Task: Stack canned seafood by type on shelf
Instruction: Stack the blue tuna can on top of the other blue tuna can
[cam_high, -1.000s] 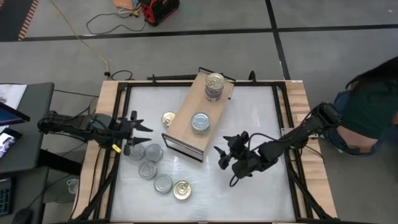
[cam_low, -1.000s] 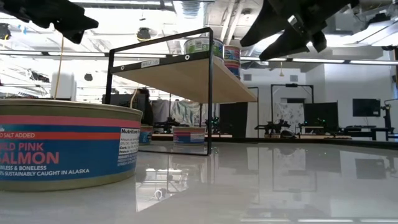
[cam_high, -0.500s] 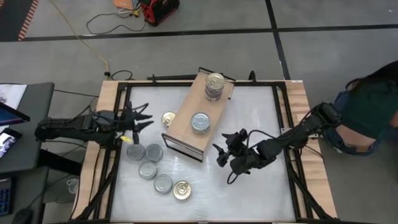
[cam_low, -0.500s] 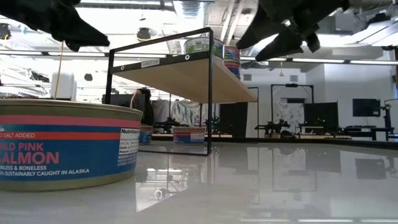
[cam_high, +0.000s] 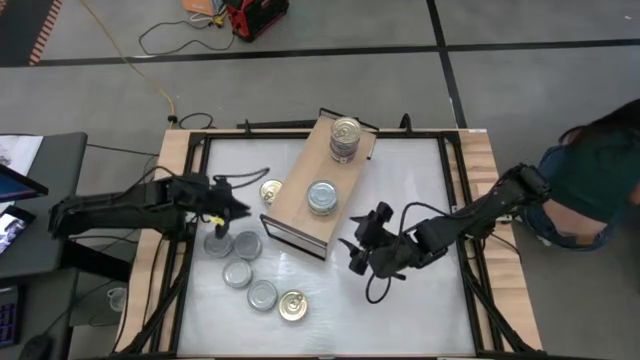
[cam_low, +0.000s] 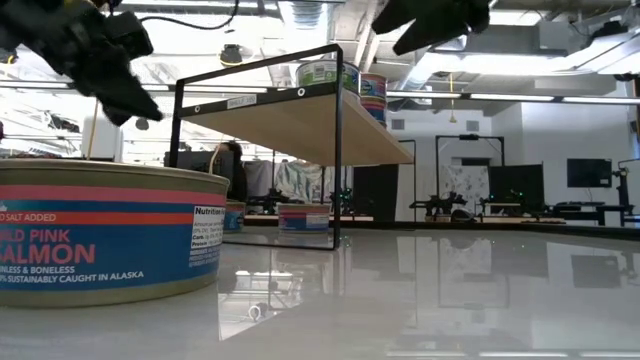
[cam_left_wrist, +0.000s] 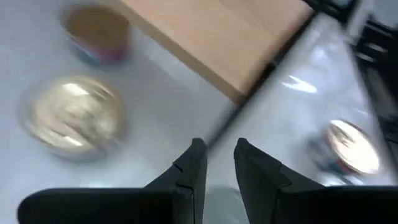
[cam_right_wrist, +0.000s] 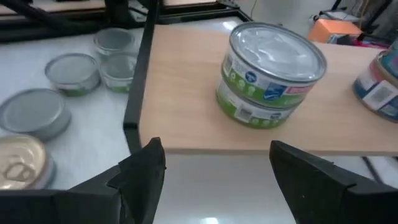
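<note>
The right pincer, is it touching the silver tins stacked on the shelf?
Apart. In the right wrist view, bare shelf separates the open right pincer from the silver tins.

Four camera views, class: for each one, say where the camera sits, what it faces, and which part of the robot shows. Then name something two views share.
High view: above, straight down on the table, shelf, both arms.
Low view: table-top height, level across; salmon tin close, arms overhead.
Left wrist view: on the left arm, facing the shelf's edge and tins past the left gripper, its fingers nearly together, holding nothing.
Right wrist view: on the right arm, facing the silver-lidded stack past the open right gripper.
Shared: that stack shows in the high view too.
</note>
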